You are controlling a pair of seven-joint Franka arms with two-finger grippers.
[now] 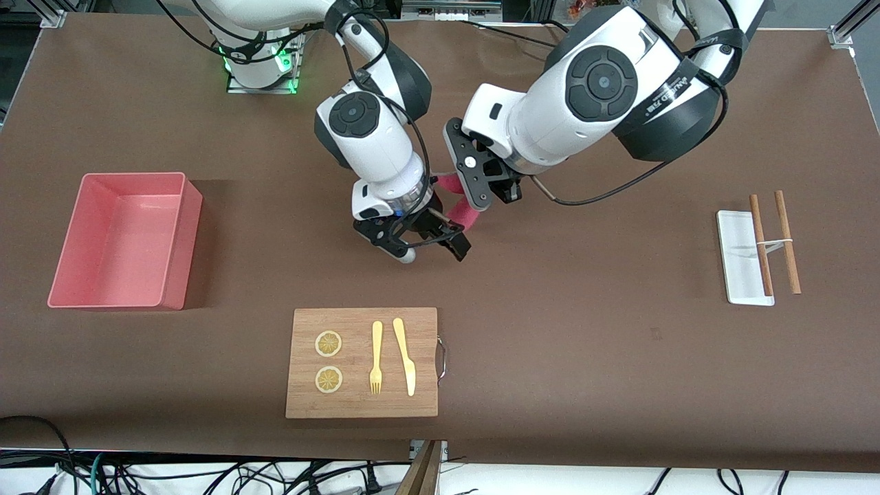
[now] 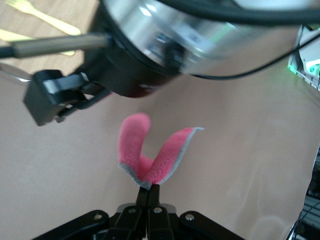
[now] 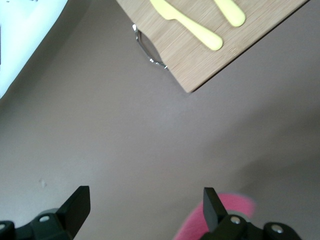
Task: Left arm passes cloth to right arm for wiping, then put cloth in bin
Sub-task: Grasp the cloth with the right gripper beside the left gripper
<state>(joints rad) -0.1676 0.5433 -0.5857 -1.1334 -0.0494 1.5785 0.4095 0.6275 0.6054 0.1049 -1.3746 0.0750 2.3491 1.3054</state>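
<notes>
My left gripper (image 1: 473,205) is shut on the crimson-pink cloth (image 1: 468,217) and holds it in the air over the middle of the table. In the left wrist view the gripper (image 2: 149,188) pinches the cloth (image 2: 156,156) at its fold, and two lobes with a grey edge stick out. My right gripper (image 1: 433,249) is open and empty, right beside the cloth. In the right wrist view the gripper (image 3: 145,205) has its fingers wide apart, with the cloth (image 3: 239,209) just outside one finger. The pink bin (image 1: 175,240) stands empty toward the right arm's end of the table.
A wooden board (image 1: 426,364) with a metal handle lies nearer the front camera than the grippers; it carries a yellow fork (image 1: 376,357), a yellow knife (image 1: 404,356) and two lemon slices (image 1: 328,344). A small white tray (image 1: 735,265) with two brown sticks (image 1: 760,244) lies toward the left arm's end.
</notes>
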